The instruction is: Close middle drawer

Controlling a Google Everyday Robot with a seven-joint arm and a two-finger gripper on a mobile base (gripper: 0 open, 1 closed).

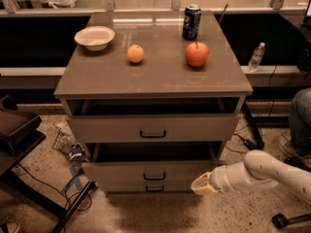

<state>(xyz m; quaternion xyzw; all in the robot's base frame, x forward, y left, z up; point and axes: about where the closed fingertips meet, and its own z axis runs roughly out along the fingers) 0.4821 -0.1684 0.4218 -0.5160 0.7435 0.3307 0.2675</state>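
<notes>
Low on the front of the cabinet: the middle drawer is here. It sits under the taller top drawer and above a thin bottom drawer.
Cabinet top: a bowl, an orange, an apple and a can sit on it.
Middle drawer: it sticks out a little from the cabinet. A dark gap shows above its front, so I think it is not shut yet.
Handle: the small dark handle is in the middle of the drawer front.
Gripper: the gripper is at the right end of the middle drawer's front, by the cabinet's low right corner. It looks like it touches the front or is very close. It is pressed together.
Which way the drawer points: its flat front faces out of the cabinet, toward the camera. Its long side runs across the cabinet, from one side to the other.
Step now: I think it is the last push into the cabinet.
How to do it well: push straight toward the back of the cabinet, not sideways. Pushing at one end may twist the drawer and make it stick, so go slow. Stop when the front is flat with the cabinet. Keep away from the top drawer, which sticks out too.
</notes>
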